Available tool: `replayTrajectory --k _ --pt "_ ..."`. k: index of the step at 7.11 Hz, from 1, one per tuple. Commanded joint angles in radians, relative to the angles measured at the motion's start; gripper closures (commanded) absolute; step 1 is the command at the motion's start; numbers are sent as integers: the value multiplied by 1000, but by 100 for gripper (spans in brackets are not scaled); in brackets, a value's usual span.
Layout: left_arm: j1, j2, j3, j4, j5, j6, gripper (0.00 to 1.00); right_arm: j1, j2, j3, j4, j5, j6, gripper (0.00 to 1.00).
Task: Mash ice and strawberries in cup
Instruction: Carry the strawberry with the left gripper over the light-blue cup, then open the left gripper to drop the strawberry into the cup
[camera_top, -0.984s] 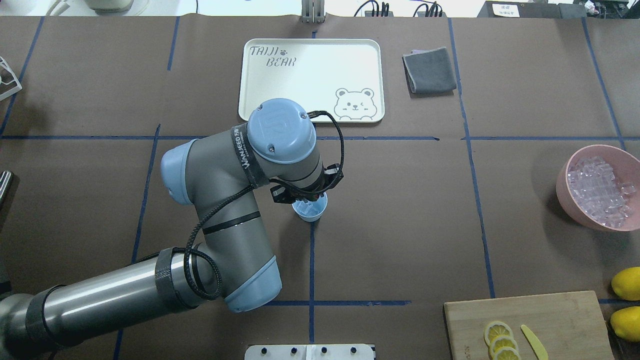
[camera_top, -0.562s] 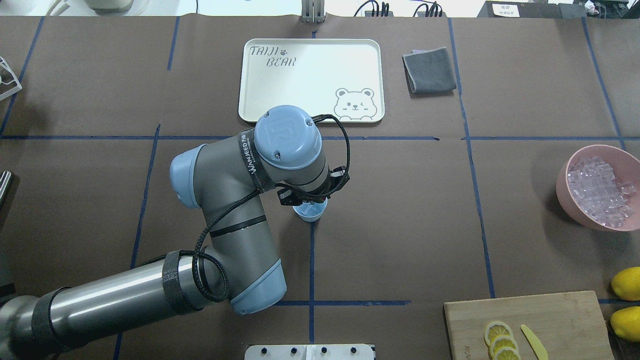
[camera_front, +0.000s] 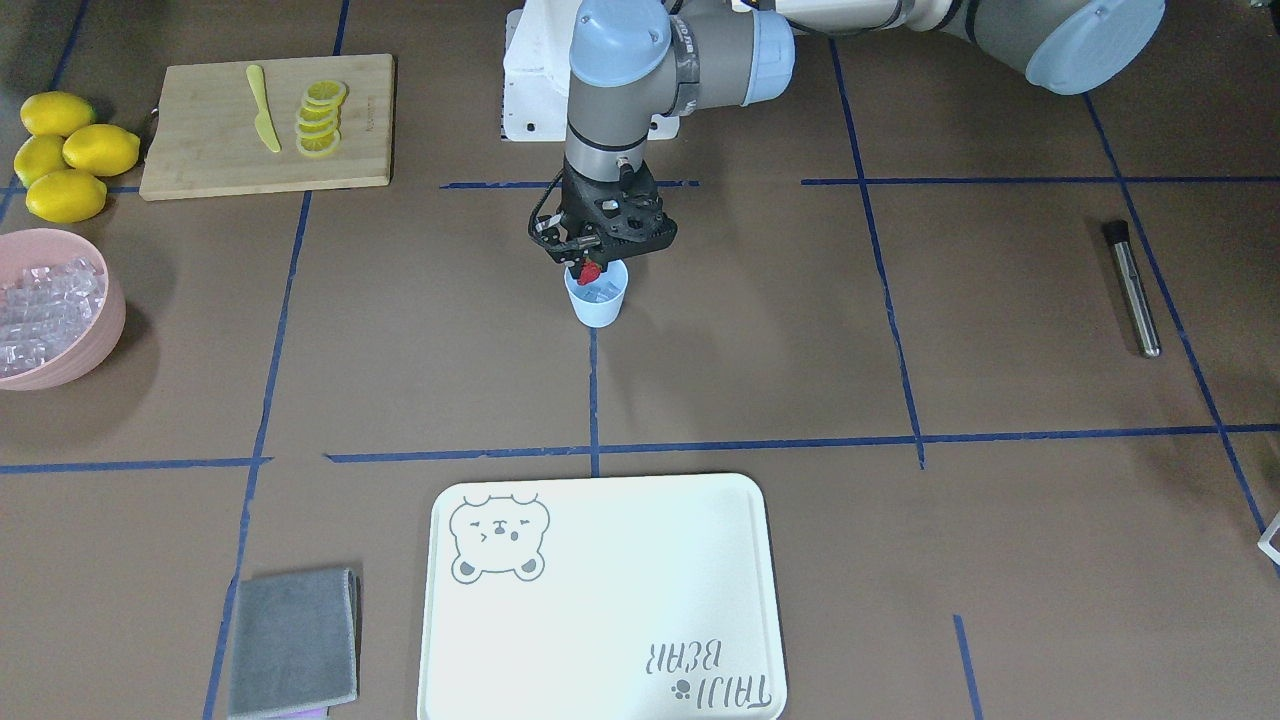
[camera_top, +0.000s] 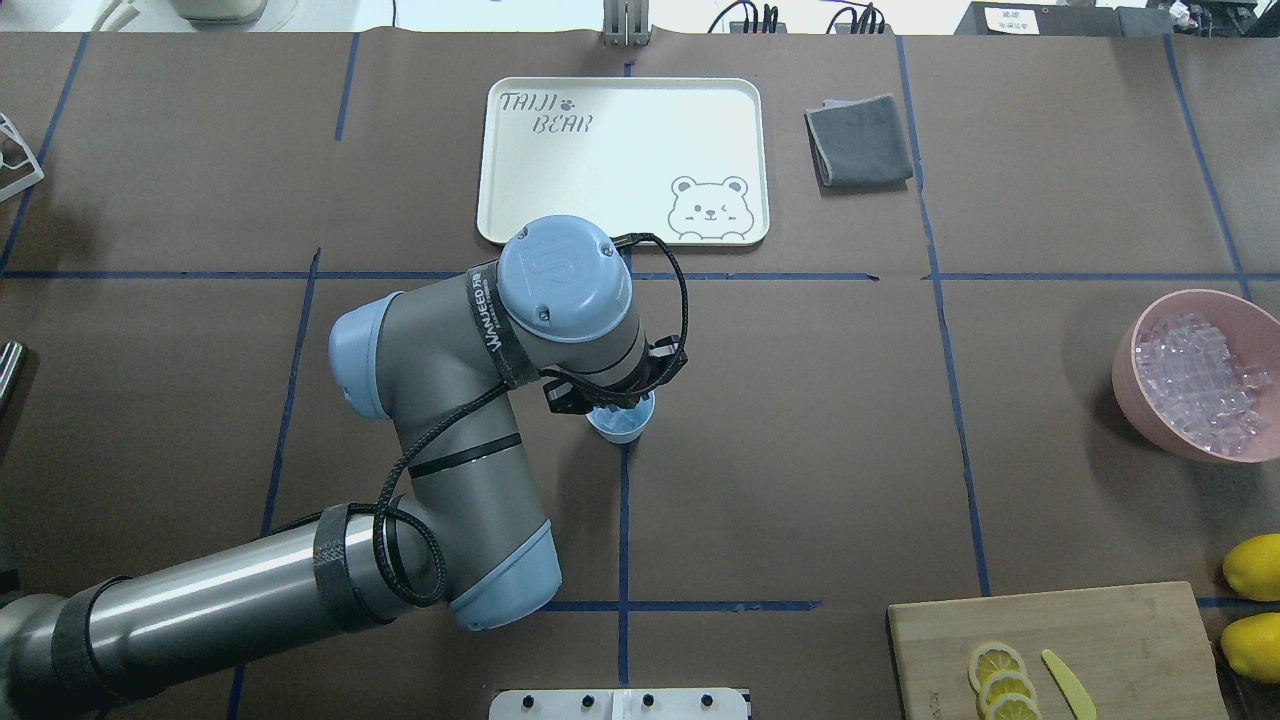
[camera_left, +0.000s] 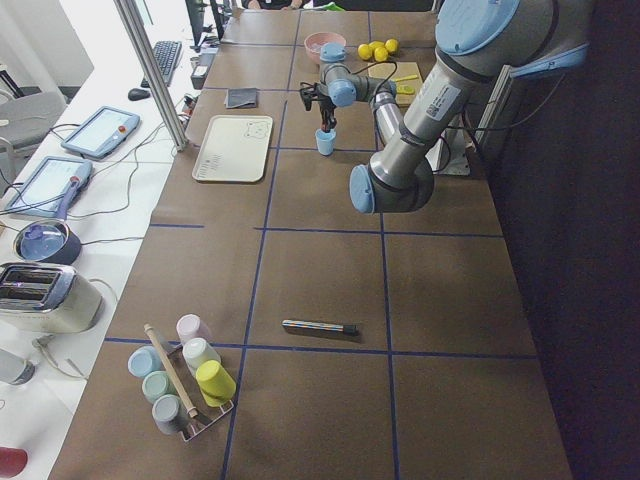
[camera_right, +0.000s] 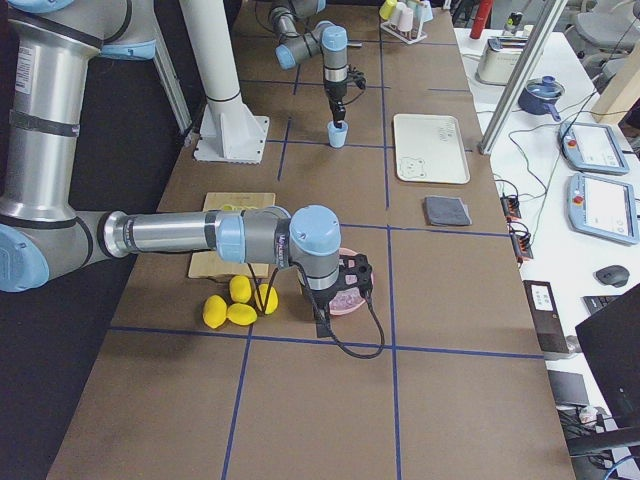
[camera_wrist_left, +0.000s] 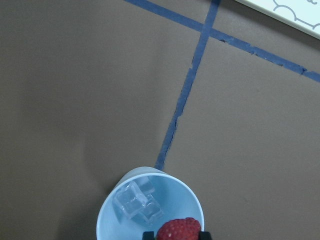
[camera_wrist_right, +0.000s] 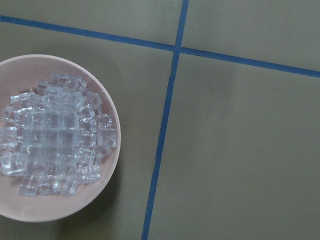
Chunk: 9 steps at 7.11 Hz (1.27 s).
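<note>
Red against pale blue: pinching the strawberry (camera_wrist_left: 178, 229) in the left end effector (camera_front: 590, 267) just above the cup (camera_front: 598, 305), mid-bench, with ice (camera_wrist_left: 136, 204) lying inside. Calling for lowering squarely inside the rim before letting go, avoiding tipping the light cup. Hovering the right end effector (camera_right: 346, 284) above the pink bowl (camera_top: 1125, 378) by the bench's right edge, spread fully open.
</note>
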Motion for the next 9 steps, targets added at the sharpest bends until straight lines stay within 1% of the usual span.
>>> replayTrajectory --k 1,3,4,5,6,7,8,9 --pt "0 16 -14 0 2 1 0 0 -1 1 0 0 0 1" --pt "-2 22 -25 2 0 4 0 0 -1 4 0 0 2 1" --pt "-9 42 -56 46 -4 85 0 0 -1 4 0 0 2 1" --pt "-31 132 -208 156 -9 234 0 0 -2 4 -2 0 2 1" --pt "-96 268 -389 227 -30 403 0 2 -2 4 0 9 2 1" --pt "-206 387 -466 236 -143 575 0 0 -2 3 0 23 0 1" --pt "-345 492 -478 232 -260 787 0 2 -4 1 0 23 0 1" --pt "-493 580 -470 233 -338 1010 0 0 -4 3 0 23 0 1"
